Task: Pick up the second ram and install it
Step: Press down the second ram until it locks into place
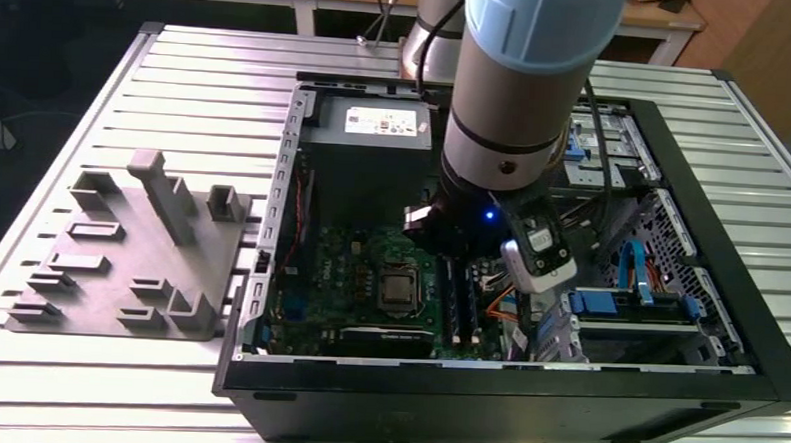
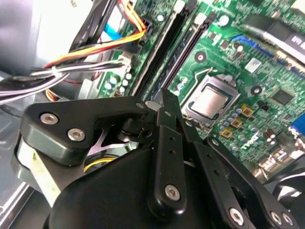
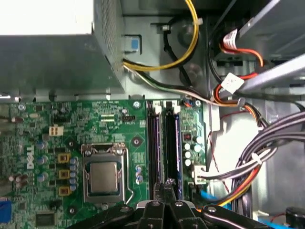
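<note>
Apparently seated upright in a black motherboard slot (image 3: 153, 143): second ram (image 3: 170, 143), just beside a parallel slot; depth unclear. Right over one end, pincer (image 3: 165, 183), tips pressed together, pinching nothing. Near it: CPU socket (image 3: 104, 175), cable bundle (image 3: 267, 157). Around: open computer case (image 1: 713, 295) on slatted counter (image 1: 175, 72), grey tray (image 1: 126, 270) beside.

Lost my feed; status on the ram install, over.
End effector shut, low over the motherboard's memory slots. Whether second ram is seated: cannot tell. Cables beside slots, not across.

Ribbed bare-metal table (image 1: 93, 118), matt grey plastic tray (image 1: 100, 269), glossy green motherboard (image 3: 71, 119)
</note>
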You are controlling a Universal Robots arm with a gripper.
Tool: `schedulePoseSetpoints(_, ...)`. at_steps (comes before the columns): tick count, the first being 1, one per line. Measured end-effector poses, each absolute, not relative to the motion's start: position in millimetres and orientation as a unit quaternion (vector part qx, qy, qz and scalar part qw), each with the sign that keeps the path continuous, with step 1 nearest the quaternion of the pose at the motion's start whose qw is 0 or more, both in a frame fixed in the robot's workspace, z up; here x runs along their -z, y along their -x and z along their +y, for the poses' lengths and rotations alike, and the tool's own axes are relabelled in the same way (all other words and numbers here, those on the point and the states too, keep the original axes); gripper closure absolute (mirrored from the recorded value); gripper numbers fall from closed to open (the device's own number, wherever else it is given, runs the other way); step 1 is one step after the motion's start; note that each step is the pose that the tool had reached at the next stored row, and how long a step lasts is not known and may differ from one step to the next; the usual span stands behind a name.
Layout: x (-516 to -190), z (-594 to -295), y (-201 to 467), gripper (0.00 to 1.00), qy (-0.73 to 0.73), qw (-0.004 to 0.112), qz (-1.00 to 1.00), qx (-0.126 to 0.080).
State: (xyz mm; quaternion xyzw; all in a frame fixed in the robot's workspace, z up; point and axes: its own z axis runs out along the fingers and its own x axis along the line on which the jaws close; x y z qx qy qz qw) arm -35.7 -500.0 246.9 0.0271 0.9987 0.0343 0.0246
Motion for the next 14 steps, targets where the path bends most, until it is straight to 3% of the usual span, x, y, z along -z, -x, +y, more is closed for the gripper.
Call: schedulePoseSetpoints(14,-253.3,-498.4,36.0,0.93,-0.027,0.025,0.999,-0.034)
